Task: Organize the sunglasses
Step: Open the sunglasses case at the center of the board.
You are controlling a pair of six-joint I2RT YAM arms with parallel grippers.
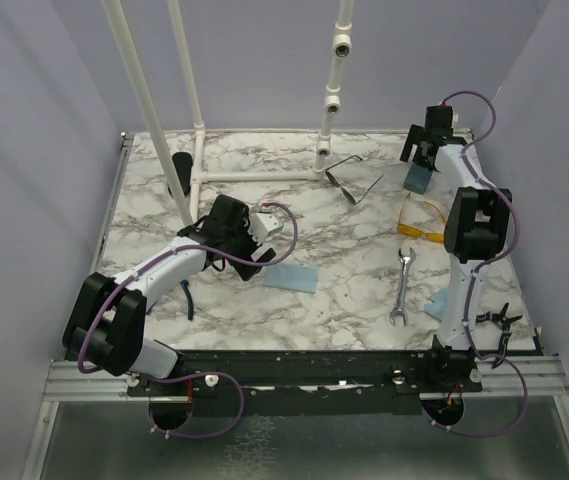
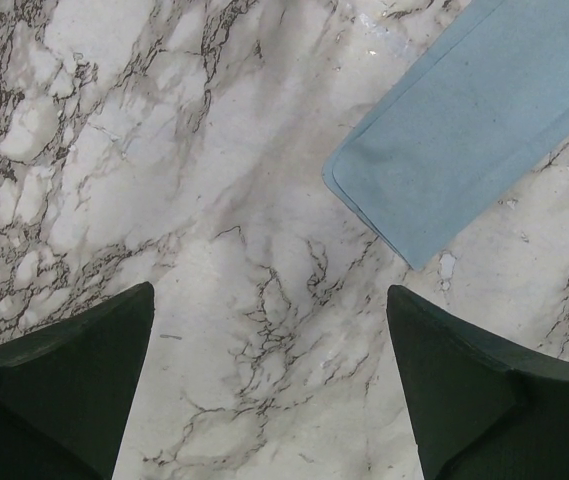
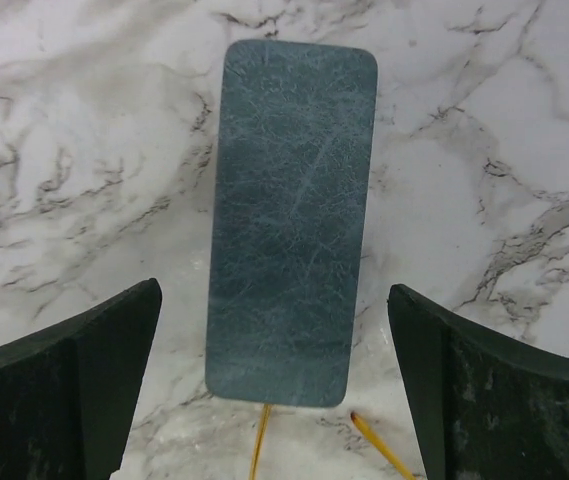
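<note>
Our left arm [image 1: 164,265] bends low over the counter [image 1: 344,300]. The left tool [image 2: 269,290] points down at bare marble. Its two fingers are spread wide and hold nothing. A light blue pouch [image 2: 464,130] lies flat just ahead of this tool, off to its right, and does not touch it.

Our right arm [image 1: 459,290] reaches far out to the back of the counter, with its elbow up high. The right tool [image 3: 273,288] hangs over a blue-grey case [image 3: 289,220]. Its fingers are wide apart, one on each side of the case's near end, and they grip nothing.

The yellow sunglasses [image 1: 421,222] lie on the counter just to the near side of this tool. Their thin arm tips end by the near end of the case. The wire sunglasses [image 1: 356,185] lie near the right tool, on its left, apart from the yellow pair.
</note>
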